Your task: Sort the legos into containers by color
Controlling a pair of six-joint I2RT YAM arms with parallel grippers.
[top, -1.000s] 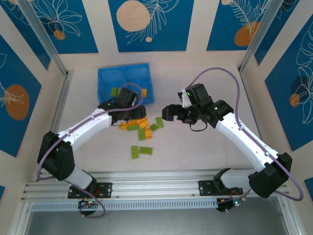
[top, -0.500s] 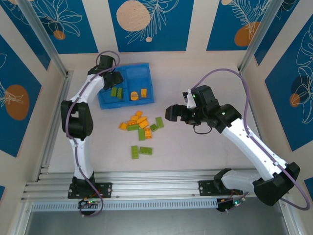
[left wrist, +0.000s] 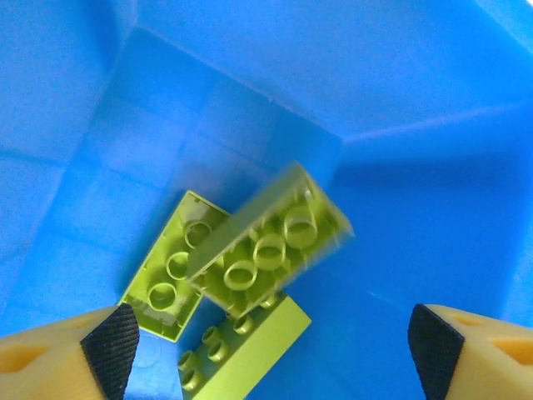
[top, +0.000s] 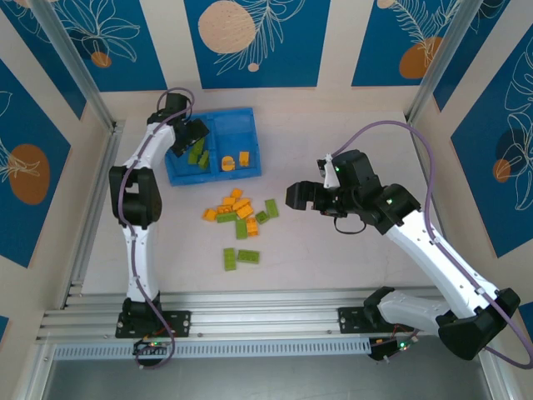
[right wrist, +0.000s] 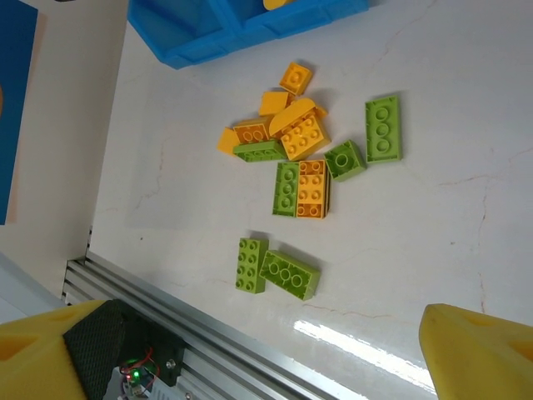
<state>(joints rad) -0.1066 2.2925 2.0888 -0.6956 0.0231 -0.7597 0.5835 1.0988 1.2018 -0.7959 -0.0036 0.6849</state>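
The blue tray (top: pixel 237 129) lies at the back left. My left gripper (top: pixel 191 136) hovers open over its left compartment (left wrist: pixel 400 83). Below the open left gripper (left wrist: pixel 271 350) lie lime green legos: a blurred one (left wrist: pixel 266 246) tilted on top, studs down, another (left wrist: pixel 171 267) upside down, and a third (left wrist: pixel 241 350) studs up. Two orange-yellow legos (top: pixel 236 160) rest in the right compartment. A mixed green and orange pile (top: pixel 240 212) (right wrist: pixel 300 150) sits on the table, with two green bricks (top: pixel 239 257) (right wrist: pixel 276 268) nearer. My right gripper (top: pixel 298 195) (right wrist: pixel 283 350) is open and empty, right of the pile.
An aluminium rail (top: pixel 250 321) (right wrist: pixel 166 308) runs along the near table edge. Wall panels and a metal post (top: pixel 100 179) close in the left side by the tray (right wrist: pixel 191 37). Bare tabletop (top: pixel 333 267) spreads in front of the right arm.
My left arm swung from the pile out to the tray's left compartment, and a blurred green lego now lies loose under its open jaws. My right gripper drifted slightly right and up.
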